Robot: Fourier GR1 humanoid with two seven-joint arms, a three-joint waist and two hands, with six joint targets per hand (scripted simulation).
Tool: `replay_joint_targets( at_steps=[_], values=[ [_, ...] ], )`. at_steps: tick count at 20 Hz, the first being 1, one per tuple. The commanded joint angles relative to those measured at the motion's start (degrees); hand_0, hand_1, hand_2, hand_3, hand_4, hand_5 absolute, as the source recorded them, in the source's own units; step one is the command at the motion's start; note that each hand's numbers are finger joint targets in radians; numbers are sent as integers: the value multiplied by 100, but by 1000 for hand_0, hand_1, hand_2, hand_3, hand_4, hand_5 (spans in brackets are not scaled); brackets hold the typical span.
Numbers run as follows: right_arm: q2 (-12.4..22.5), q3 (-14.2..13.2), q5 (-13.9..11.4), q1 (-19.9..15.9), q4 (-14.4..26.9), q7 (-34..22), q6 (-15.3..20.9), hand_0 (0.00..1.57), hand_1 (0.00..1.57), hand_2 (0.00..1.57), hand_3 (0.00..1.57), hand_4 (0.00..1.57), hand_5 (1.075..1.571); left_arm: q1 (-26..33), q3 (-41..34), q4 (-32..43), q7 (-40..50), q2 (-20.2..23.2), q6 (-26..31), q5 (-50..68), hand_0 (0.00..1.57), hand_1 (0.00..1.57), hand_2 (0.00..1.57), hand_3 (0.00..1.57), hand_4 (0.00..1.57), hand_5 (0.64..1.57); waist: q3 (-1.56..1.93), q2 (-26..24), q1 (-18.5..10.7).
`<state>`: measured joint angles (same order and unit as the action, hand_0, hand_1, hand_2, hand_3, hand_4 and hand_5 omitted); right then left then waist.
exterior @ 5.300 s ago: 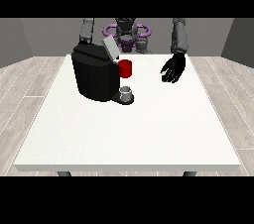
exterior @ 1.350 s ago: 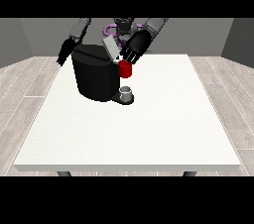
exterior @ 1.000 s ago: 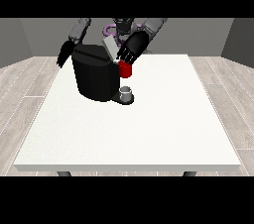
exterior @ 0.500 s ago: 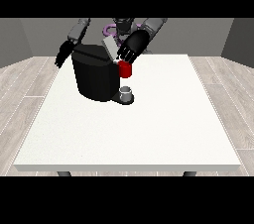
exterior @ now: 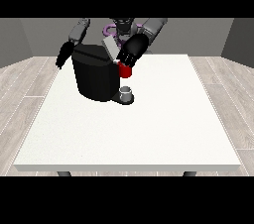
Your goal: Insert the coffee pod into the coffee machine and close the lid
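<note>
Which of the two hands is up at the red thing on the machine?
The hand at the view's right, just above the red thing. The hand at the view's left hangs beside the coffee machine.

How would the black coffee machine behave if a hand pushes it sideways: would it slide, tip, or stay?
The coffee machine looks broad and squat, so it would probably slide or stay on the table rather than tip. Its bulk suggests that it is rather heavy. The grey lid stands tilted up beside the hand at the view's right, so a push there would likely swing the lid.
</note>
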<state>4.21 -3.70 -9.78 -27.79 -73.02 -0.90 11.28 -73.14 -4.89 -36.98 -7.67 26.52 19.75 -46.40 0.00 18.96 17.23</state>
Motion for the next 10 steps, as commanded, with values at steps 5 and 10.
replay_joint_targets(
  at_steps=[5, 10],
  values=[
    [117, -17, 62, -176, -34, -182, -158, 0, 0, 0, 0, 0, 1571, 28, 156, 112, -46, -57, -268, -276, 1135, 1135, 1146, 998, 0, 1571, 1, 173, 116],
    [96, -45, 60, 29, -100, -102, -91, 0, 0, 0, 0, 0, 1571, -64, -106, 125, -330, 146, -223, -75, 1110, 1110, 1122, 969, 0, 1571, 2, 91, 121]
  ],
)
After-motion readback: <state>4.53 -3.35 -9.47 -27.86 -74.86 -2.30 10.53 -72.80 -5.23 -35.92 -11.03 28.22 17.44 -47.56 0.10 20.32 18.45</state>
